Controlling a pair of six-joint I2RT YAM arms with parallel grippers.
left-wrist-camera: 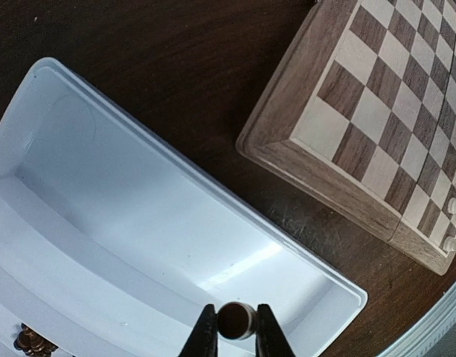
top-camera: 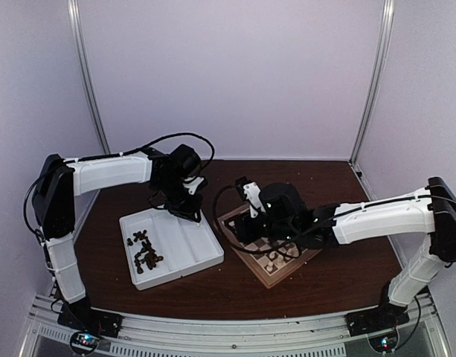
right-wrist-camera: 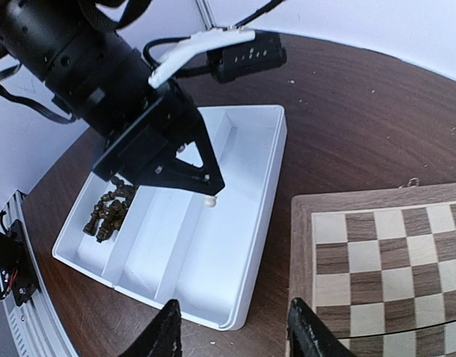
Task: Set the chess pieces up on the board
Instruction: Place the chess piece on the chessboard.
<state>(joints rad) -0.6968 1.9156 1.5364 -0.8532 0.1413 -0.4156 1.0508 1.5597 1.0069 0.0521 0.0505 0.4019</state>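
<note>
Nothing legible in any view - no text, brand, label or number on the board [left-wrist-camera: 379, 119] or the white tray [left-wrist-camera: 161, 216]. Only candidate: a row of tiny pale marks on the black module [right-wrist-camera: 250, 56] at 12 o'clock in the right wrist view - too small to read.

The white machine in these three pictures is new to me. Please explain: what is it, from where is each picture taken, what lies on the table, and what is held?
It is a robot with two arms. One picture looks down from above; the other two come from cameras on the wrists. On the brown table lie a white tray with dark pieces and a chessboard. The left hand pinches one cream-white piece above the tray; the right hand is open and empty.
</note>
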